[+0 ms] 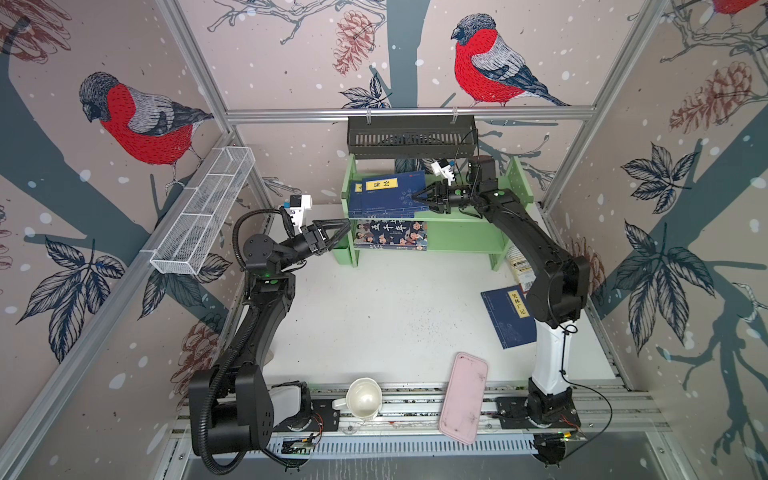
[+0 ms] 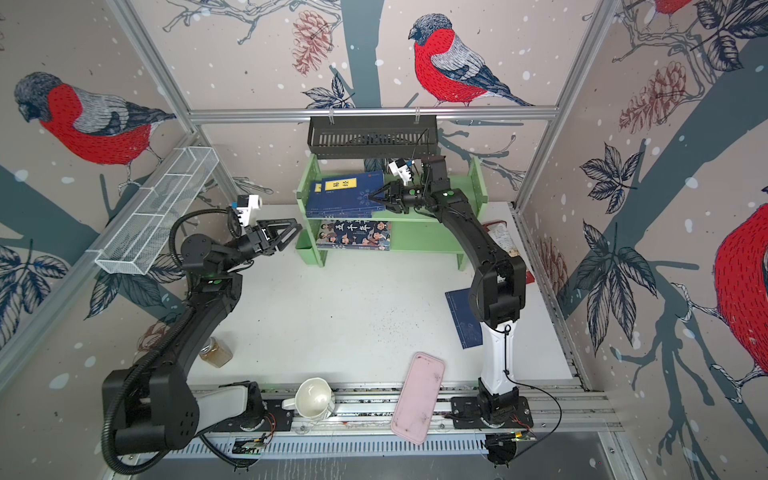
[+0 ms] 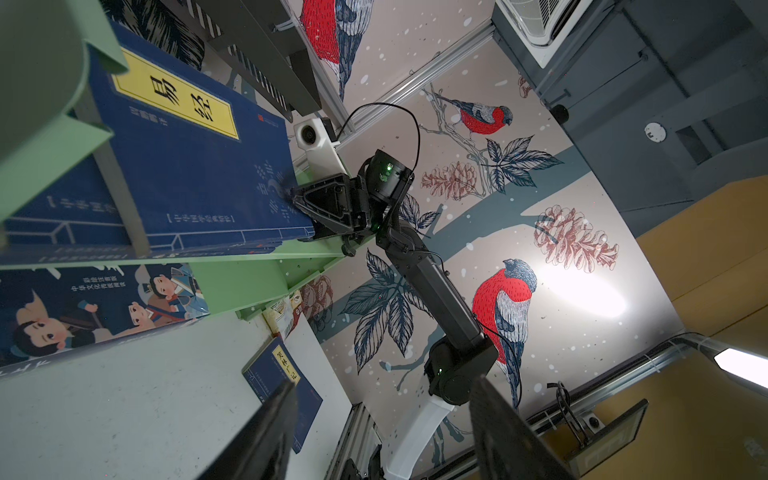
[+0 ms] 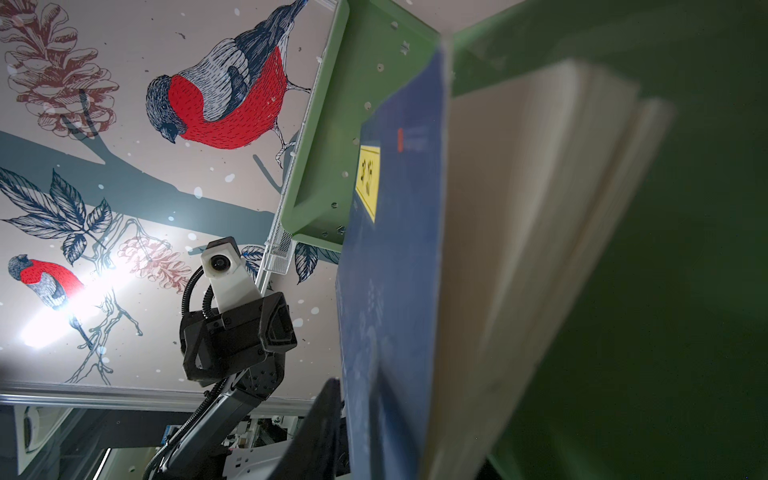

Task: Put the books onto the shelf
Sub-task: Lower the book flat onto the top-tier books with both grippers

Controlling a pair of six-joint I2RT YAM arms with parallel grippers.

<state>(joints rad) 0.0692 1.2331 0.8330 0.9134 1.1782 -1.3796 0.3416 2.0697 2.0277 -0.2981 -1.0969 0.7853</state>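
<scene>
Books lie mostly on the shelf (image 1: 469, 232), which stands at twelve o'clock on the table (image 1: 374, 324). In a top view a flat navy stack (image 1: 386, 195) fills the nine o'clock half of the upper tier and the cartoon book (image 1: 390, 236) lies below it. One navy book (image 1: 505, 316) lies on the table at four o'clock, not yet shelved. The right gripper (image 1: 415, 199) meets the stack's three o'clock edge, likely to seat the top book squarely. The left gripper (image 1: 341, 233) hovers spread and empty just off the shelf's nine o'clock panel, probably to keep clear. In the left wrist view its fingers (image 3: 266, 432) stand wide apart, and the right gripper's tips sit at the top book (image 3: 187, 158), at its corner. In the right wrist view the cover (image 4: 395, 249) stands beside one finger (image 4: 324, 419); whether the jaws pinch it or merely flank it cannot be told.
</scene>
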